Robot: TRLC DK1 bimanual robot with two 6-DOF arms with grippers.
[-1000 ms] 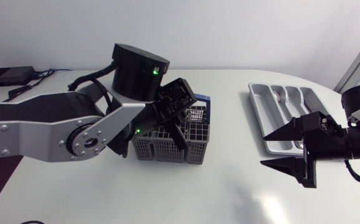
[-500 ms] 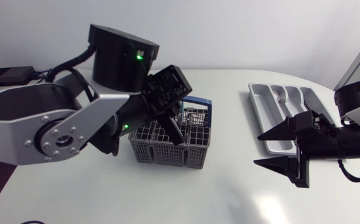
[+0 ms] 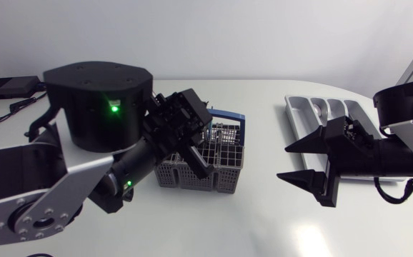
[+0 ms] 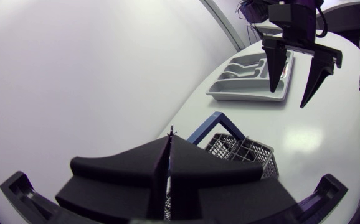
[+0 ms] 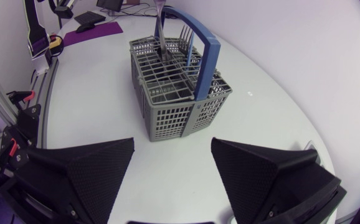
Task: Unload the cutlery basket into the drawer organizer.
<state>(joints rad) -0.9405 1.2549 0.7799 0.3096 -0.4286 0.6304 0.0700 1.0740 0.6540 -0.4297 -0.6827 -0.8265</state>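
Note:
The grey cutlery basket (image 3: 221,168) with a blue handle (image 3: 229,114) stands mid-table. My left gripper (image 3: 203,161) points nearly level above it, its fingers pressed together on a thin piece of cutlery (image 4: 170,132) whose tip shows between them. In the right wrist view that silver piece (image 5: 160,31) rises upright out of the basket (image 5: 174,93). The grey drawer organizer (image 3: 297,108) lies at the right, partly hidden by my right arm. My right gripper (image 3: 284,163) hangs open between basket and organizer, nothing between its fingers. The left wrist view shows it (image 4: 288,96) in front of the organizer (image 4: 242,84).
A black box (image 3: 6,87) with cables sits at the table's back left corner. Spoon-like shapes (image 4: 233,70) lie in the organizer's compartments. My left arm's large black joint (image 3: 96,103) looms over the table's left half.
My left arm has swung up and leftward while its gripper rose higher above the basket and closed fully. My right gripper has shifted left, closer to the basket.

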